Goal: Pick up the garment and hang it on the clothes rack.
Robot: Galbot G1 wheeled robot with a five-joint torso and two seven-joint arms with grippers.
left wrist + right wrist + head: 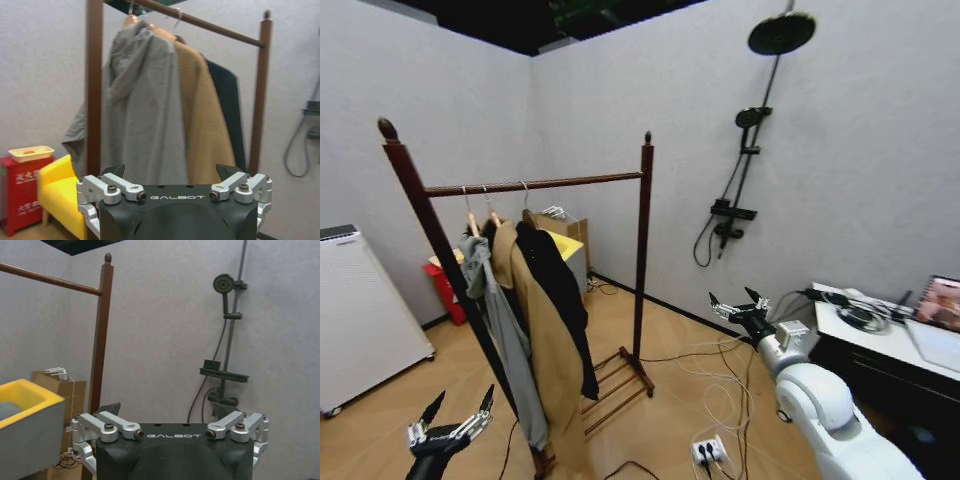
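The garment (560, 290), a black jacket, hangs by its hanger hook from the top rail of the clothes rack (535, 184). It is the rightmost of three pieces, beside a long tan coat (548, 360) and a grey hooded top (510, 350). In the left wrist view the garment (227, 115) shows behind the tan coat, between the clothes rack's uprights (93, 100). My left gripper (455, 410) is low in front of the rack's near upright, open and empty. My right gripper (740, 303) is out to the rack's right, open and empty. The right wrist view shows the rack's far upright (100, 340).
A white appliance (360, 310) stands at the left wall, with a red cabinet (445, 290) and a yellow chair (60, 195) behind the rack. A shower fixture (740, 180) hangs on the right wall. Cables and a power strip (708, 452) lie on the floor. A desk (880, 340) stands right.
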